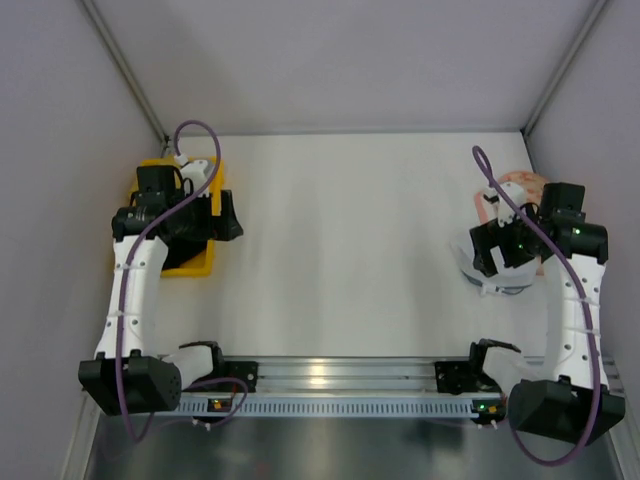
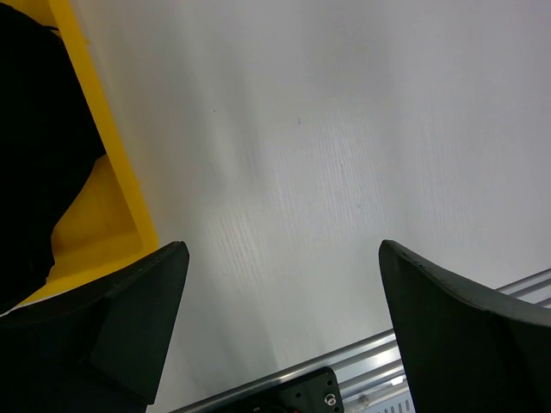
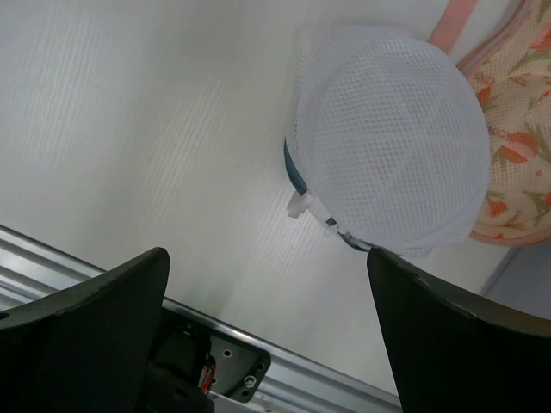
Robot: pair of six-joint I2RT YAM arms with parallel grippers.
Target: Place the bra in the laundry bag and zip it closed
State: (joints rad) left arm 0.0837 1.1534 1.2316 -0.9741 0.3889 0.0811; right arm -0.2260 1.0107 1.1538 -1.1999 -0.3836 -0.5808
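Observation:
The bra shows as a black mass in the yellow tray at the left edge of the left wrist view. My left gripper hangs open over bare table just right of the tray, nothing between its fingers. The laundry bag is a white mesh dome with a dark zipper rim, lying at the table's right side. My right gripper stands open just near of the bag, its right finger close to the bag's rim, holding nothing.
A pink floral mesh bag lies partly under the white bag's far side. The yellow tray sits at the left edge under the left arm. A metal rail runs along the near edge. Grey walls enclose the table.

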